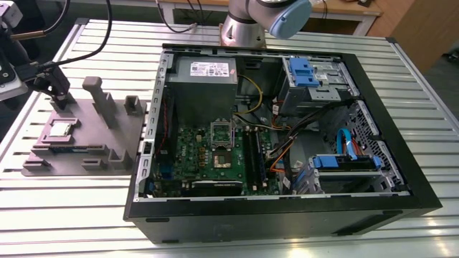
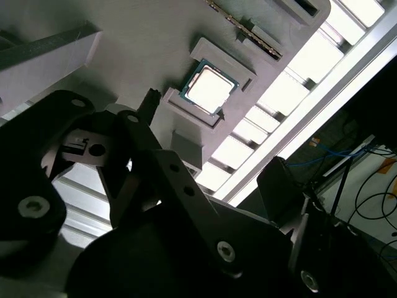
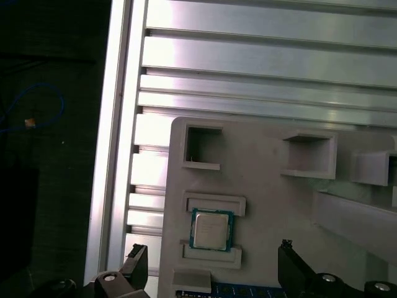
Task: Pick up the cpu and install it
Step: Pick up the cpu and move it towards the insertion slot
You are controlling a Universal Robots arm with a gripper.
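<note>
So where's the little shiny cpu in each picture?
Exterior view: the cpu sits on the grey holder tray, to the exterior view's left of the computer case.
First wrist view: the cpu lies between two raised ledges of the tray.
Second wrist view: the cpu lies between the same ledges on the tray.
Shared landmark: the grey holder tray.

First wrist view: both fingers [image 3: 138, 266] are cut off by the picture's edge, as is the circuit board [image 3: 229, 290] just beside the cpu [image 3: 211, 229]. Second wrist view: dark linkage [image 2: 155, 205] hides part of the grey holder [image 2: 142, 49] near the cpu.
</note>
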